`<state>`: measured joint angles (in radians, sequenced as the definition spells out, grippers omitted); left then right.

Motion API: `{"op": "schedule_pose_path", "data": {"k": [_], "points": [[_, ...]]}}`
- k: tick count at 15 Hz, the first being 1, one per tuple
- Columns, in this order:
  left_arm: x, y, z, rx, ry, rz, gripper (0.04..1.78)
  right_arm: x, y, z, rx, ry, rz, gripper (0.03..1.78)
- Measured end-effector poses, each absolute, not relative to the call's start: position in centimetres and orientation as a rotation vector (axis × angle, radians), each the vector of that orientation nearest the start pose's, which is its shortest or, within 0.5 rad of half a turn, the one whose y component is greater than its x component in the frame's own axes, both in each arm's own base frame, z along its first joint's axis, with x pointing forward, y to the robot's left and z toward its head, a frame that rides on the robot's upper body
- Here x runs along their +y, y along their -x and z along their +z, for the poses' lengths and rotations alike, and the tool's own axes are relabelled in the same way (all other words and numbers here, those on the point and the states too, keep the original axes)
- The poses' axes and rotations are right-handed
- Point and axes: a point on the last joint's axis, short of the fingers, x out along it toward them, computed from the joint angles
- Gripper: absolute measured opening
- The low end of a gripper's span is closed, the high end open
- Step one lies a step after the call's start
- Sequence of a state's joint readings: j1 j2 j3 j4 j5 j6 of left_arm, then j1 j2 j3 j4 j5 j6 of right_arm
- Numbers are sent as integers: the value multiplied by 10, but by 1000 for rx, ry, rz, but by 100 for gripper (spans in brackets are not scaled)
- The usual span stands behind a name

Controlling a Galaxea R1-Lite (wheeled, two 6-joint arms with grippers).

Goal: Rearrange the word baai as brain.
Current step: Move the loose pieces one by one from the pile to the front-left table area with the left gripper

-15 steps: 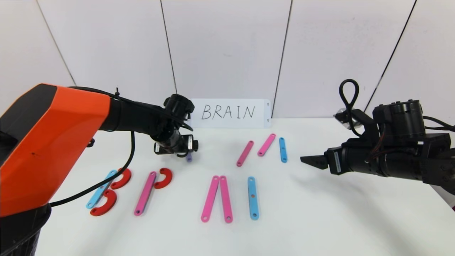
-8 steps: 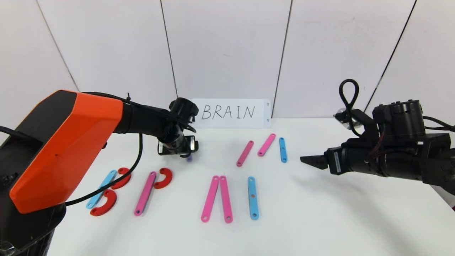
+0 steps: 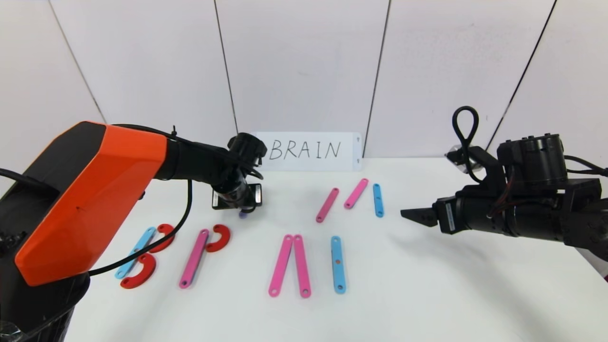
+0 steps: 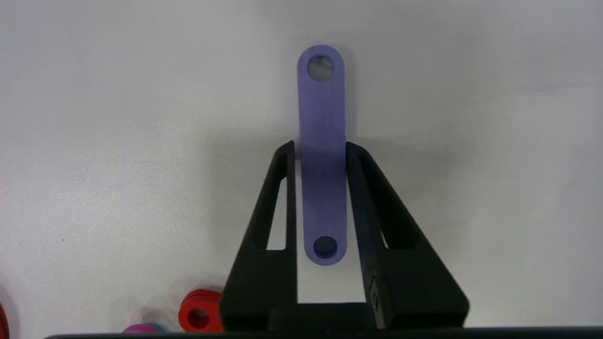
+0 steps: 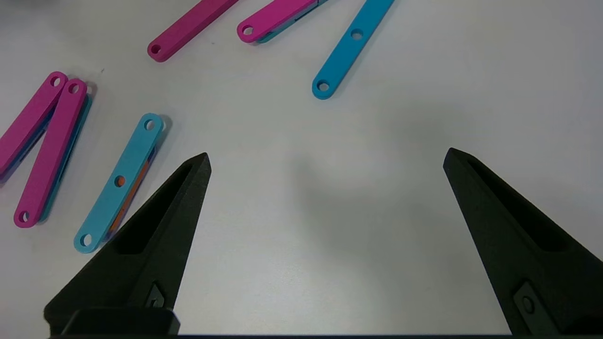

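The word lies along the front of the white table (image 3: 427, 285). At the left are a light-blue strip (image 3: 135, 251) with two red curves (image 3: 161, 237), then a pink strip (image 3: 194, 258) with one red curve (image 3: 219, 237). Further right are two pink strips (image 3: 289, 265) meeting at the top and a light-blue strip (image 3: 337, 264). My left gripper (image 3: 240, 209) is shut on the short purple strip (image 4: 321, 117), low over the table behind the pink strip and red curve. Its jaws (image 4: 320, 143) flank the strip's sides. My right gripper (image 3: 412, 214) hovers open and empty at the right.
Two loose pink strips (image 3: 327, 204) and a light-blue strip (image 3: 378, 200) lie behind the word, right of centre. A white card (image 3: 308, 151) with handwritten "BRAIN" leans on the back wall. In the right wrist view the strips (image 5: 118, 181) lie beyond the open fingers.
My left arm came down a little, and its gripper closed on the purple strip. The right arm has not moved.
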<state>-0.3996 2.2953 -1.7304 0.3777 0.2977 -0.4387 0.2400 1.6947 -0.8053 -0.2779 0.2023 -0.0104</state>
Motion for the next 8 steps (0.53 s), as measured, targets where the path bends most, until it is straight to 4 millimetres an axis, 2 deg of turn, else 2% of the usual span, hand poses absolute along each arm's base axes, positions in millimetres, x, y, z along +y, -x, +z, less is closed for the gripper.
{"op": "schedule_pose_path", "data": {"k": [5,8], "points": [[-170,-405,118,912,112,120,27,74,-280,151,615,23,434,173],[-171,-391,132,941,108,133,27,74,-280,150,616,23,434,173]]}}
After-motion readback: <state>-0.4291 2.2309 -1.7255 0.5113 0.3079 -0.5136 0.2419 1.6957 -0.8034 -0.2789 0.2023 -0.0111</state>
